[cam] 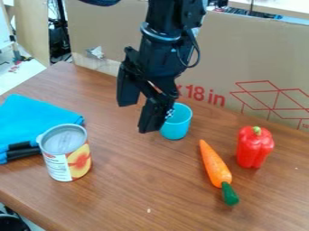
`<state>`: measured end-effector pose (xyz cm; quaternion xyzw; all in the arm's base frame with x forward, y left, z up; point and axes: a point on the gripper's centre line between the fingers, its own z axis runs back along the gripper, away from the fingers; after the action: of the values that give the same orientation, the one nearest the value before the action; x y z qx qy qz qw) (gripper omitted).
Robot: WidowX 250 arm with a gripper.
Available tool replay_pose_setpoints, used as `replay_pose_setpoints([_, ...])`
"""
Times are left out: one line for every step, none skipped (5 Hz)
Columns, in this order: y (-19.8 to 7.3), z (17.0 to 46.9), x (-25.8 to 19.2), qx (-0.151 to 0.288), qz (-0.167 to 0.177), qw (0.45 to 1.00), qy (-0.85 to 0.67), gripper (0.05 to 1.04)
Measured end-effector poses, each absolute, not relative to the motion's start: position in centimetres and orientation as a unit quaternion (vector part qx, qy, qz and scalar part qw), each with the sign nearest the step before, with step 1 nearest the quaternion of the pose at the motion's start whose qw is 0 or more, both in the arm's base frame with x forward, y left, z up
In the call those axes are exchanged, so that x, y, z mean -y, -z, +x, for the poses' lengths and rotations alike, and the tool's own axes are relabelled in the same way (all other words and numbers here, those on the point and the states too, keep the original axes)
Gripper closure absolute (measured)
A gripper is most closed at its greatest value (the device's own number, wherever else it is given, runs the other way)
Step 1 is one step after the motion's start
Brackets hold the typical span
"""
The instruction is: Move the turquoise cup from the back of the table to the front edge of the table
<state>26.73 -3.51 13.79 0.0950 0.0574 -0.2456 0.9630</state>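
A light-blue cup (pixel 177 127) stands upright on the brown wooden table (pixel 138 185). Just beside it, to my left, hangs the black gripper (pixel 138 115), jaws parted fairly wide, holding nothing; one finger overlaps the cup's edge from where I stand, and I can't tell whether they touch. Nearer me than the cup, to its right, lie an orange carrot (pixel 215 166) and a red pepper (pixel 255 148); to its left, a peach can (pixel 67 155) and blue cloth (pixel 27 119). Working this close, I'd judge, calls for slow, level moves that spare the cup's rim.
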Motion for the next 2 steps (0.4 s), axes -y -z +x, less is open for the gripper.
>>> replay_pose_setpoints([-13.0, 26.6, 3.5, -0.072, 0.093, 0.962, 0.246, 0.083])
replay_pose_setpoints([-13.5, 28.7, 3.5, -0.018, 0.072, 0.968, 0.240, 0.083])
